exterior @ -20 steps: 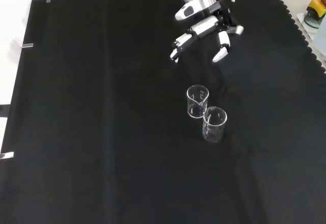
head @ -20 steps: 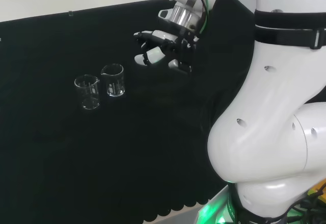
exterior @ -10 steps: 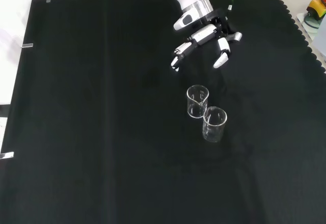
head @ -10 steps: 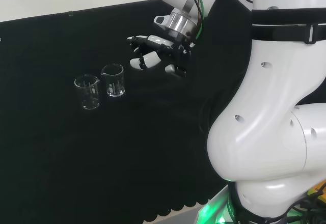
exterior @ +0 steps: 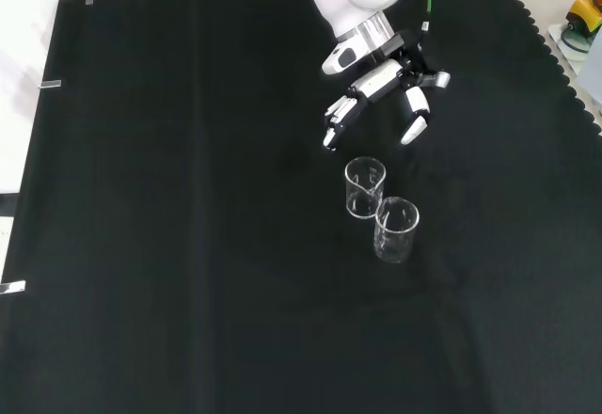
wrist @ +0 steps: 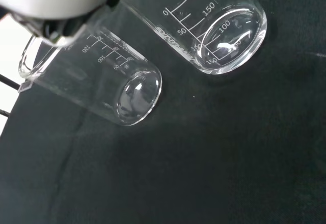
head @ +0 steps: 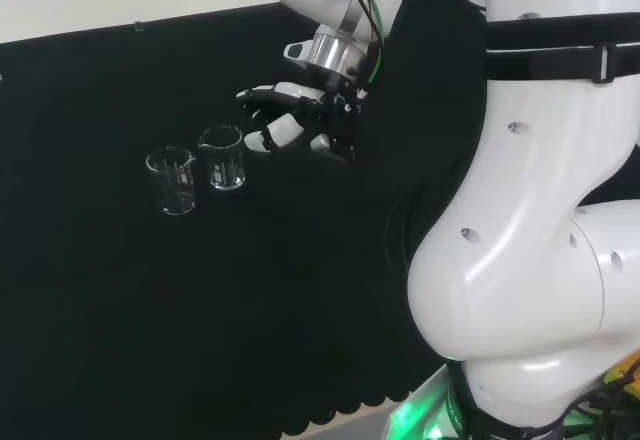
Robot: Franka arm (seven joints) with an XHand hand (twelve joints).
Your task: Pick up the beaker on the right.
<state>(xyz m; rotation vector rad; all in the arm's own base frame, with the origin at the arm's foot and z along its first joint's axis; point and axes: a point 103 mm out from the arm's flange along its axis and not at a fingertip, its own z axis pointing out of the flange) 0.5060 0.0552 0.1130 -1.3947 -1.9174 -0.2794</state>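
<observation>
Hand (head: 300, 120) nearer beakers (exterior: 381, 205) (fingers spread).

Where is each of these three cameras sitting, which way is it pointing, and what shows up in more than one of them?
Head view: behind and above the arm's base, looking over the white arm links at the black cloth; the hand hovers open right of two beakers.
Front view: opposite the arm, looking down on the cloth; the hand enters from the top.
Wrist view: at the wrist, looking past a blurred white part of the hand at both beakers.
Shared: both beakers appear in all three views.
</observation>
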